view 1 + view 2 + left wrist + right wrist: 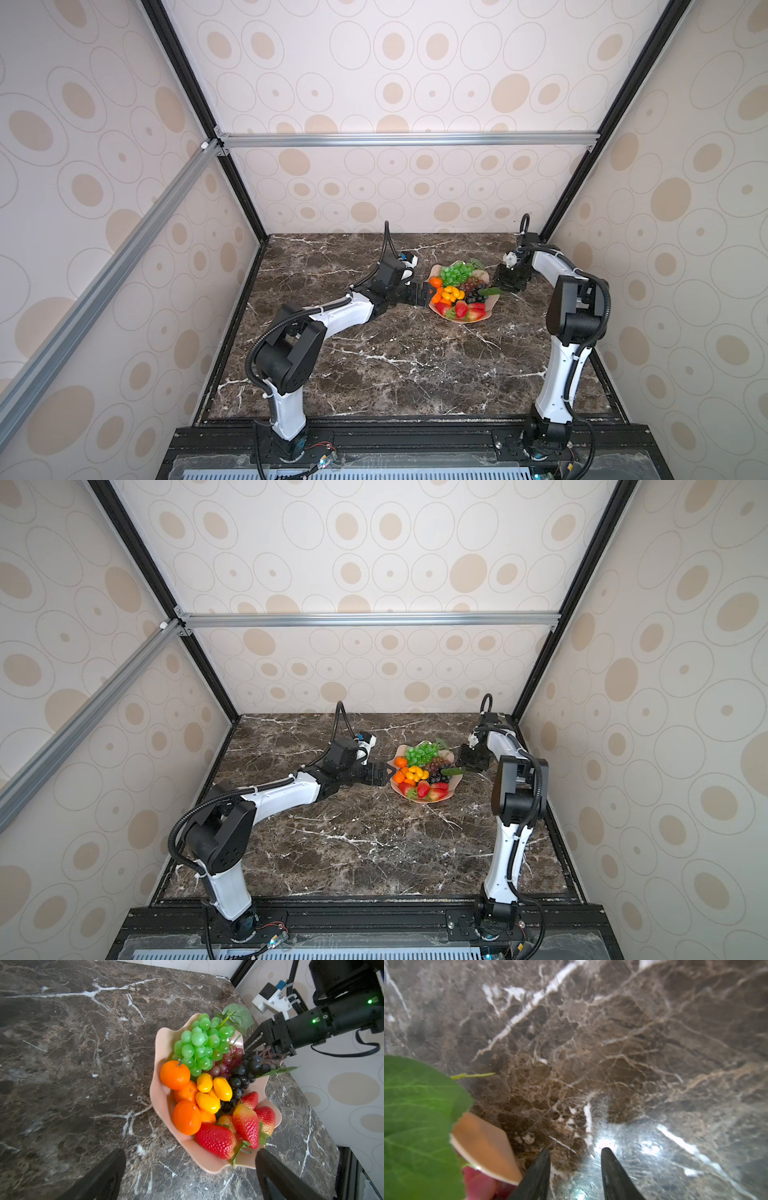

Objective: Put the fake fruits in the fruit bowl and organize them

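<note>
Fake fruits (204, 1082) of glossy plastic lie heaped in the shallow, pale pink, wavy-rimmed fruit bowl (161, 1103) on the dark veined marble table (374, 353). Left gripper (426, 293) sits just beside the bowl's left rim, jaws spread wide and empty. Right gripper (576, 1149) is near the right rim, jaws partly apart with nothing between.

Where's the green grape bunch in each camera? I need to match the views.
Top view: green grape bunch at the far end of the fruit bowl.
Top view: same spot in the bowl.
Left wrist: bunch beside a tangerine, at the opposite end from the strawberries.
Right wrist: not in it; only a leaf and bowl rim.
Shared landmark: the pink bowl rim.
</note>
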Tool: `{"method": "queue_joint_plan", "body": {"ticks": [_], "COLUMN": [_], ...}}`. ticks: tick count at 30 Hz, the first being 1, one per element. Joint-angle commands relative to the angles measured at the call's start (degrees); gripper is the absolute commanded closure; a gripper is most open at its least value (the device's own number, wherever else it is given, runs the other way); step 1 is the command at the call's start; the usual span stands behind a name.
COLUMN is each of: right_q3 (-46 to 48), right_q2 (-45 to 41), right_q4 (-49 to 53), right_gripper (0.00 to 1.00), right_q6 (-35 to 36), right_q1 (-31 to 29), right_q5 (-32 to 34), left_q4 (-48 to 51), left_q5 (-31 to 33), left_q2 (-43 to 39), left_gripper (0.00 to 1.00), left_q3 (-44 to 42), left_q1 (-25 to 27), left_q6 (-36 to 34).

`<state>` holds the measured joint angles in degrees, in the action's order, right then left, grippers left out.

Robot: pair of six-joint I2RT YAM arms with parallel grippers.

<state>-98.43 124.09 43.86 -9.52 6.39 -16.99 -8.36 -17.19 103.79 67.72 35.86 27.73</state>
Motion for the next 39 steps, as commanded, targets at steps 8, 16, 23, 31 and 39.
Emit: {"method": "queue_joint_plan", "body": {"ticks": [8, 16, 23, 31, 39], "right_q3": [-2.8, -4.6, -4.1, -4.3, -4.0], "right_q2": [2.5, 4.4, 4.2, 3.2, 3.5], "right_q4": [0.1, -0.5, -1.5, -3.0, -3.9], "right_gripper": [0.56, 0.56, 0.56, 0.55, 0.56], "right_q6": [2.2, 1.5, 0.5, -1.2, -2.2], "right_q1": [-5.2, -8.6, -13.0, -18.6, -22.1], "right_q5": [-3.4, -4.9, -4.9, -6.7, -8.3], "left_q4": [-2.0, -0.4, 3.3, 7.3, 8.3], "left_q5": [3.3, 4.2, 7.8, 14.9, 16.3], "left_q2": [-7.5, -12.1, -18.8, -27.4, -31.9], "left_gripper": [0.02, 0.02, 0.02, 0.02, 0.02], "left_q3": [-8.7, -12.8, -17.2, -22.2, -25.5], "left_q1": [-4.5, -5.9, -6.3, -6.6, -6.8], "left_q6": [3.7, 3.7, 4.0, 3.8, 4.4]}}
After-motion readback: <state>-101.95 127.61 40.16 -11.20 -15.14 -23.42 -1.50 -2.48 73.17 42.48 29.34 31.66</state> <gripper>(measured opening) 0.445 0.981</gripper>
